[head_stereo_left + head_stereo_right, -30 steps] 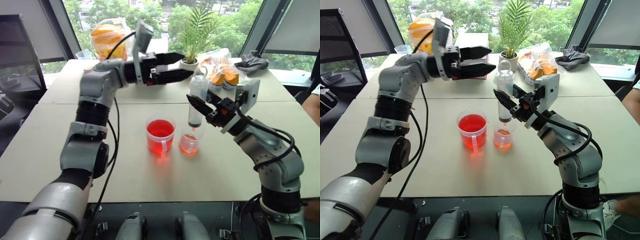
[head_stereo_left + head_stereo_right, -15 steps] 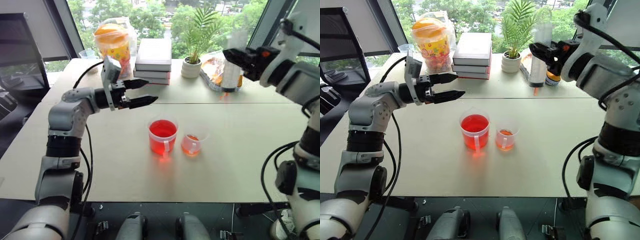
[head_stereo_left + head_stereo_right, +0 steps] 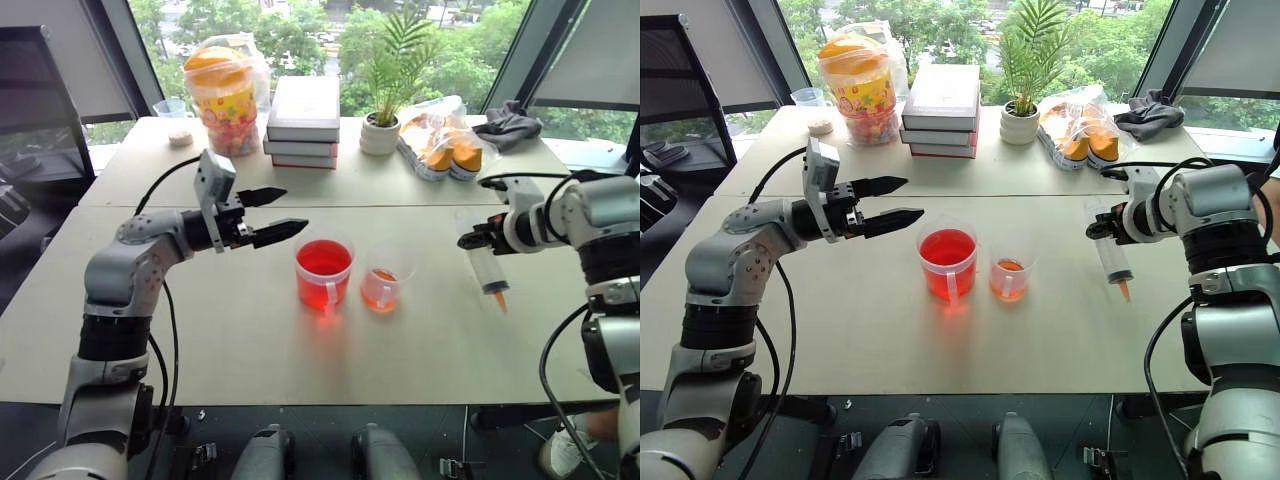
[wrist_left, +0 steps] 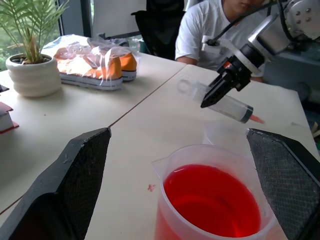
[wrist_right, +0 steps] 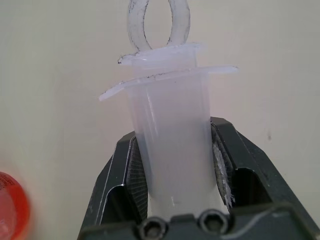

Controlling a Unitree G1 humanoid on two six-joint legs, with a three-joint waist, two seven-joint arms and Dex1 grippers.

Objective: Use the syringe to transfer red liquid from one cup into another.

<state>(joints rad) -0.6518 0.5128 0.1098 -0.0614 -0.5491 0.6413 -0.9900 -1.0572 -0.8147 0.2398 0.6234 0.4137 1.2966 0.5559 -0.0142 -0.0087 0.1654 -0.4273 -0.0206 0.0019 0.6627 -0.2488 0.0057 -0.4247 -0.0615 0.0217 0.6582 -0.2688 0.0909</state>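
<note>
My right gripper (image 3: 472,240) is shut on the barrel of the syringe (image 3: 486,270), which hangs tilted above the table's right side, orange tip pointing down and away from the cups. In the right wrist view the fingers (image 5: 125,165) clamp the clear barrel (image 5: 172,135) below its flange. The large cup (image 3: 323,272) of red liquid (image 3: 945,248) stands mid-table with its handle towards me. Right beside it stands the small cup (image 3: 381,288), holding a little pinkish liquid. My left gripper (image 3: 290,210) hovers open and empty just left of the large cup (image 4: 212,200).
Along the table's far side stand a candy jar (image 3: 225,90), a stack of books (image 3: 305,120), a potted plant (image 3: 382,125), bagged shoes (image 3: 445,150) and a grey cloth (image 3: 505,125). A person (image 4: 220,30) sits beyond the right end.
My right gripper carried the syringe from over the small cup up, to the right, then down over the table's right side, tip now tilted. My left arm sank towards the large cup.
</note>
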